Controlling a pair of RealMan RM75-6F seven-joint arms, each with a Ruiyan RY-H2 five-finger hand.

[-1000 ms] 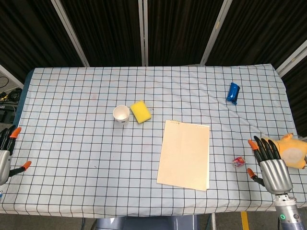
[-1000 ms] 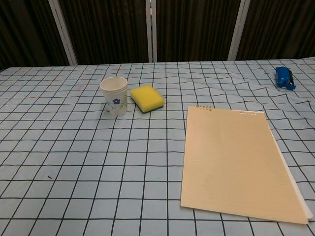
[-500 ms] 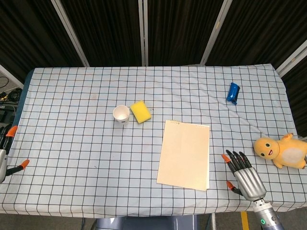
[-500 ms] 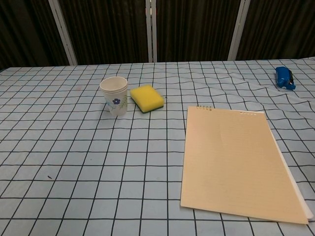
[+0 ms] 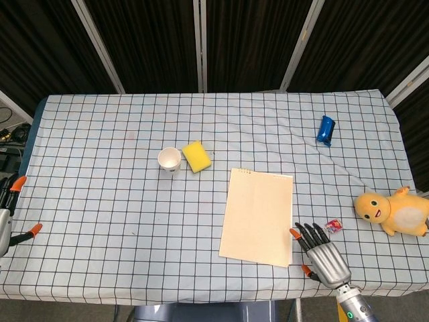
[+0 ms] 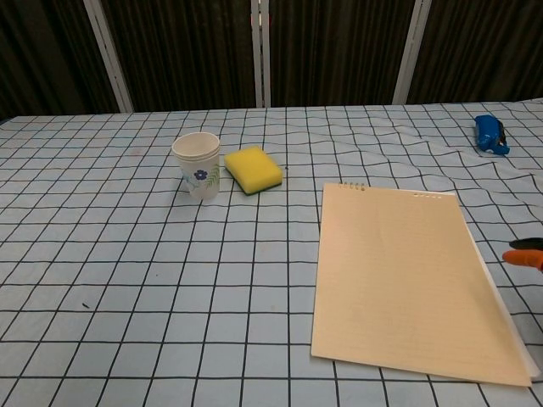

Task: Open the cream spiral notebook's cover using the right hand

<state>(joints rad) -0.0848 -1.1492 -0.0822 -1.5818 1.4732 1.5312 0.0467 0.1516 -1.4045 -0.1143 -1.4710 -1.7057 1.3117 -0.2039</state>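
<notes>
The cream spiral notebook [image 5: 257,216] lies flat and closed on the checked tablecloth [image 5: 100,201], its spiral binding along the far short edge and its cover fully down over the pages; in the chest view a thin stack of page edges shows along its right side. Nothing of the opening is yet done: the cover has not been lifted at any corner.

The right hand [image 5: 322,253] sits just beside the notebook's near right corner, fingers spread and extended, holding nothing; the thumb tip lies close to the notebook's right edge, though contact cannot be confirmed (the chest view shows only one orange fingertip entering at the right border). The left hand [image 5: 8,215] is well apart from the notebook, at the table's left edge, mostly cut off; its visible fingers are apart and empty.

What is left, by judgement: catch the cover's free edge, separate it from the pages beneath, and swing it over the binding.

Beyond the notebook, a paper cup [image 5: 169,160] and a yellow sponge [image 5: 196,155] stand side by side to its far left; a blue object [image 5: 325,129] lies far right, a small wrapped sweet [image 5: 332,226] just right of the notebook, and a yellow plush toy [image 5: 392,211] further right.
</notes>
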